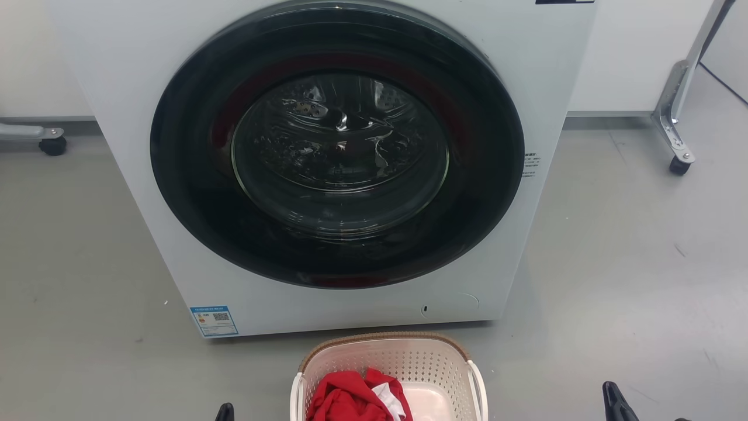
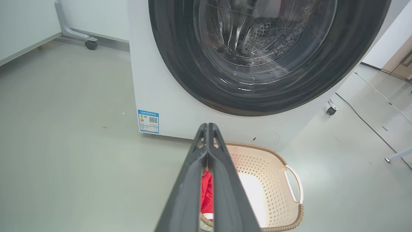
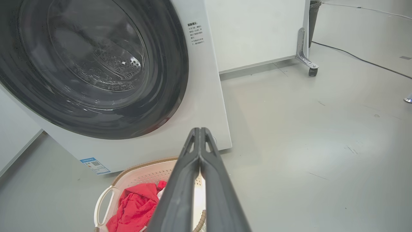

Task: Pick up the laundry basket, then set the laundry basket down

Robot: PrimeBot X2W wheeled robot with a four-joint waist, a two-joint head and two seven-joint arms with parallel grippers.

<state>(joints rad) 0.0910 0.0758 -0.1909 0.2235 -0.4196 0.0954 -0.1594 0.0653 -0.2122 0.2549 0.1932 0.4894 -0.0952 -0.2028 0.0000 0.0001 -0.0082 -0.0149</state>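
The laundry basket stands on the grey floor right in front of the washer, cream with a brown rim and white side handles. Red and white cloth lies in its left half. My left gripper is shut with nothing in it and hangs above the laundry basket, over its left side. My right gripper is also shut and empty, to the right of the laundry basket. In the head view a dark fingertip shows left of the basket and my right gripper well to its right.
The white front-loading washer with its closed round dark door rises just behind the basket. Metal legs on castors stand at the left and right. A cable runs over the floor to the right.
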